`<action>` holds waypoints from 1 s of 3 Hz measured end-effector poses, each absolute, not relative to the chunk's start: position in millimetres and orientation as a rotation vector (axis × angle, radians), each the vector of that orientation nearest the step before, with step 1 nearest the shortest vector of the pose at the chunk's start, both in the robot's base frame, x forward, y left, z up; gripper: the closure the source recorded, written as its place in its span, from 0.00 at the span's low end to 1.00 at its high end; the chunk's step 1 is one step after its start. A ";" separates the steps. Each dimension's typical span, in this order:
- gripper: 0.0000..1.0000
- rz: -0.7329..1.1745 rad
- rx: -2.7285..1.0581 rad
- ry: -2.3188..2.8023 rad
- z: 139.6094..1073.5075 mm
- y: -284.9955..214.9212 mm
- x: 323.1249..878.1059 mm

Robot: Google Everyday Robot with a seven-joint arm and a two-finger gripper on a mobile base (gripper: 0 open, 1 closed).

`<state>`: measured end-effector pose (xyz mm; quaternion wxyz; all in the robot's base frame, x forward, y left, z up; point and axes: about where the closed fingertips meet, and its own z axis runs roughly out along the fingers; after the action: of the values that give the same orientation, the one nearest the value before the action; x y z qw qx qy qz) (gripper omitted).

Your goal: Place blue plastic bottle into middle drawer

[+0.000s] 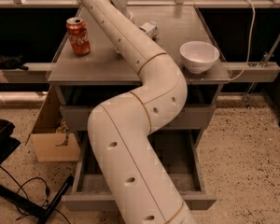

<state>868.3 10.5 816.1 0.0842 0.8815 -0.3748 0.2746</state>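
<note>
The grey tabletop (102, 69) filled the upper middle of the frame. The white arm (144, 125) crossed it diagonally, running up from the bottom centre. A Coca-Cola can (78, 36) stood near the left edge and a white bowl (199, 56) sat at the front right corner, with bare surface between the bowl and the arm. Below, the middle drawer (200, 202) stood pulled out, its right half uncovered. The blue plastic bottle (150, 29) lay on its side toward the table's back, just right of the arm, showing a pale label. The gripper (121, 3) sat at upper centre, mostly hidden behind the arm, and I could not tell its state.
</note>
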 end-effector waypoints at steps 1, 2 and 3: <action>0.65 0.819 2.630 -1.118 823.6 10.5 868.3; 0.88 0.820 2.630 -1.119 826.3 9.9 865.3; 1.00 0.862 2.661 -1.126 832.1 10.7 873.0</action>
<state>873.0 10.7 832.1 0.0630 0.8808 -0.3726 0.2852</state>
